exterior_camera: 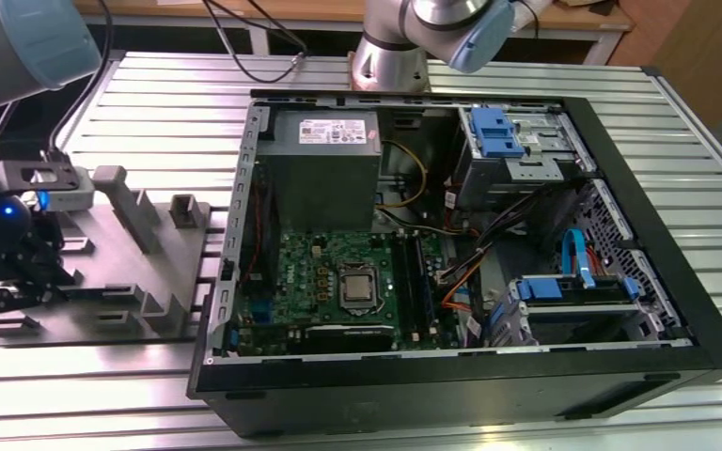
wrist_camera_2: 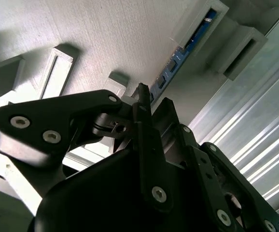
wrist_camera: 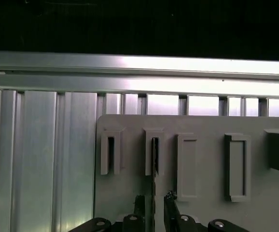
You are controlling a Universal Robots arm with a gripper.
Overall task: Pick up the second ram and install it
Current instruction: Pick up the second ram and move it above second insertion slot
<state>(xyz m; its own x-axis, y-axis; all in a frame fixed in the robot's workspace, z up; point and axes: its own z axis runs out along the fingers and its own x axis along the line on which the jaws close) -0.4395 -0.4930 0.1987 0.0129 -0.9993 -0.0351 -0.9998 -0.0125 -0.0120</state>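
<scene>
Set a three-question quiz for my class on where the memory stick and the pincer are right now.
1. True or false: the memory stick stands on edge in a slot of the grey holder.
2. Fill in: in the exterior view, the holder lies toward that view's ____ of the open computer.
3. The pincer is: A) inside the computer; B) at the holder, open, one finger on each side of the stick; C) parked far from the holder.
Key: 1 true; 2 left; 3 B.

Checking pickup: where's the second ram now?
The second ram sits in a slot of the grey holder, beside the computer case at the exterior view's left.
</scene>
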